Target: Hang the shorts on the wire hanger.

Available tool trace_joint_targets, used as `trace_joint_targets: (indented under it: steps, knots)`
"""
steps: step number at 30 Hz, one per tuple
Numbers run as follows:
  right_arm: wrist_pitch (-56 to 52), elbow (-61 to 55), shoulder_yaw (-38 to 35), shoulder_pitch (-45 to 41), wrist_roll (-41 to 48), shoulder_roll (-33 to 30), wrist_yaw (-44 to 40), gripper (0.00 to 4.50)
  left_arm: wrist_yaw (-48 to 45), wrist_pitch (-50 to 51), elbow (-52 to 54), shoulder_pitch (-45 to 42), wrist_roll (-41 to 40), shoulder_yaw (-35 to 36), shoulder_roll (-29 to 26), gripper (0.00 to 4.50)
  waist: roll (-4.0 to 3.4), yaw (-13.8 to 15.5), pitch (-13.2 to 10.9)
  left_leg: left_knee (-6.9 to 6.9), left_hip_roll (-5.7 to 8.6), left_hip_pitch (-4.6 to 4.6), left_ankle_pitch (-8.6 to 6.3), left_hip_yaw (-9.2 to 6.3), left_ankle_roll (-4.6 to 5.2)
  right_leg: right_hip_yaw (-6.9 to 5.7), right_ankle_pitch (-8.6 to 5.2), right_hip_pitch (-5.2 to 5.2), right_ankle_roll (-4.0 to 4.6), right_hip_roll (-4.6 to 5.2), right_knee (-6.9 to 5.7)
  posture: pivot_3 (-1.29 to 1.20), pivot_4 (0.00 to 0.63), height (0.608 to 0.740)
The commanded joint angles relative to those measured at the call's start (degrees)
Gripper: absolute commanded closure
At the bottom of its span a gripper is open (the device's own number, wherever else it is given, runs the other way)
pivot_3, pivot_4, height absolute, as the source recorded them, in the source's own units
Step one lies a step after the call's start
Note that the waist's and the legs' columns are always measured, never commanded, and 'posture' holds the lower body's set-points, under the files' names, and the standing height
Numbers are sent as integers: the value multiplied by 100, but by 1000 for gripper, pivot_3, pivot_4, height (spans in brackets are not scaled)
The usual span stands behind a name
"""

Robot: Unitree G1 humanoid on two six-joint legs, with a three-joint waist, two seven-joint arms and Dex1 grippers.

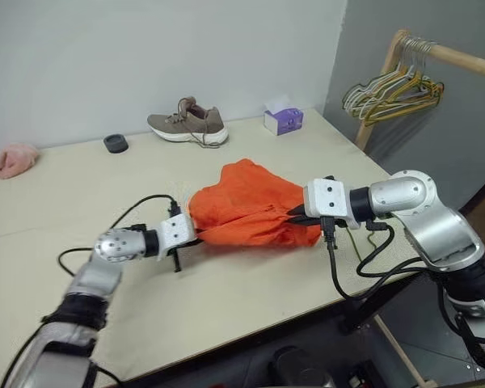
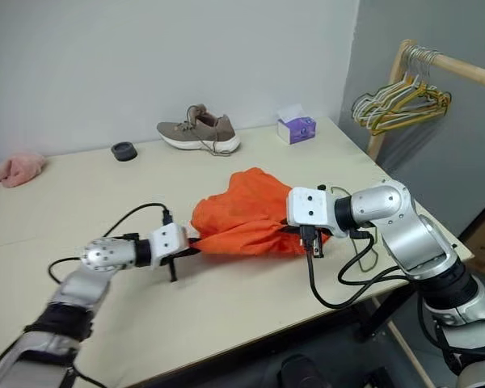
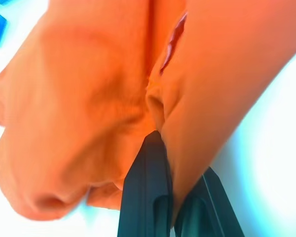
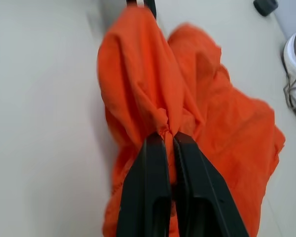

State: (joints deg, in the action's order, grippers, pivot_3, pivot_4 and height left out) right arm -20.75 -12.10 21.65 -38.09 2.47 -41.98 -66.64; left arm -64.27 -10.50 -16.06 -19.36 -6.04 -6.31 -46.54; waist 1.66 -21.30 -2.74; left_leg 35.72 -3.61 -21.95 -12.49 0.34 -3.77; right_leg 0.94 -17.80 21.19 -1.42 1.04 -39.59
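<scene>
the shorts [image 1: 250, 204] lie bunched in an orange heap on the tabletop [image 1: 56, 202], near its middle. the left hand [image 1: 191, 229] is clamped on the left end of the shorts; the left wrist view shows a fold of orange cloth pinched between its two black fingers [image 3: 147, 192]. the right hand [image 1: 295, 217] is clamped on the right end of the shorts; the right wrist view shows its fingers [image 4: 149, 192] nearly together with a gathered tuck of cloth caught between them. the cloth between the two hands is raised into a loose ridge, with the rest of the shorts slumped on the tabletop behind it.

behind the shorts, near the wall, a brown shoe [image 1: 187, 123] rests on the tabletop. a small purple tissue box [image 1: 283, 120] stands behind the shorts and to their right. a small black round object [image 1: 115, 143] sits behind the shorts and to their left. a pink fluffy item [image 1: 11, 158] lies far left of the shorts. a bunch of hangers [image 1: 394, 93] hangs on a wooden rail [image 1: 461, 58], well apart from the shorts to their right.
</scene>
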Motion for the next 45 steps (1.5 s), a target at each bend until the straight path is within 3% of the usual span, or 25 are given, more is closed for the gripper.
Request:
trace_joint_targets:
  steps: [1,5,9,13,16,20,24,29,33,35,38,42,45]
  knots:
    - [731,219,28,8,-137,-185,-323,4500,-641,707,821,324,-461,433,-789,4460,1,44,-12,-1,-1,2,0,1,0,2,0,1,0,0,-1,-239,0,740]
    - [556,-289,-188,139,1088,-649,-1748,4500,-1524,2395,2234,1257,-1670,1250,-2032,4460,12,182,-60,-14,-4,1,0,3,0,2,-2,8,1,0,2,-187,0,740]
    - [-69,-308,-269,-54,1656,-934,-2186,4500,-1899,4089,3299,1824,-3281,2136,-2501,4460,20,416,-79,-24,-8,1,-1,6,-1,-1,-10,10,-8,3,7,-168,0,740]
    - [-19,985,-33,-827,1228,-770,-2186,4500,-1325,4770,3210,1145,-3660,2085,-2260,4460,-3,619,-109,-14,1,15,0,11,-1,-4,-9,2,-4,7,4,-167,0,740]
    - [930,3071,325,-1818,305,-222,-1721,4500,-495,5036,2491,-124,-3399,1549,-1484,4460,-22,707,-124,22,13,29,2,7,3,-15,-6,-4,2,-1,-3,-174,0,740]
    - [2876,6367,846,-3555,-1301,817,362,4500,723,4513,730,-2080,-2107,787,-303,4460,-22,697,-125,34,37,5,25,12,36,8,31,-29,-20,-7,-8,-186,0,740]
    - [3918,8047,1223,-4947,-2490,1623,3070,4500,1719,3299,-1208,-3792,-900,432,336,4460,-20,660,-124,39,40,-83,31,4,31,36,64,61,-7,-4,-21,-192,0,740]
    - [4900,8526,1038,-6184,-3077,2093,5509,4500,2864,1216,-3244,-5876,282,324,305,4460,-23,520,-126,8,36,-193,55,41,-11,105,60,220,-16,16,-41,-188,0,740]
    - [5960,8422,930,-6430,-3377,1863,6726,4500,3210,-727,-3008,-6508,1789,-394,-389,4460,-23,513,-125,-41,22,-208,54,53,-12,125,55,246,-16,16,-29,-176,0,740]
    - [6554,8306,934,-6059,-3446,1747,6928,4500,3018,-1211,-2389,-6185,2348,-664,-824,4460,-23,547,-123,-71,26,-190,54,67,-13,133,51,246,-20,16,-24,-165,0,740]
    - [7285,8150,1001,-5128,-3459,1714,6769,4500,2237,-830,-1221,-4934,2261,-605,-1313,4460,-23,597,-106,-72,35,-139,48,109,-3,145,44,206,-27,8,-14,-159,0,740]
    - [7896,7842,1231,-3686,-3538,1800,6137,4500,1066,1173,1010,-1644,935,205,-1828,4460,-25,570,-104,-63,59,2,41,137,13,161,34,77,-47,21,-44,-156,0,740]
    - [8255,7455,1350,-2802,-3395,1758,5450,4500,627,2481,2436,618,195,992,-1920,4460,-2,489,-117,-40,17,-5,52,103,20,168,55,83,-29,16,-66,-137,0,740]
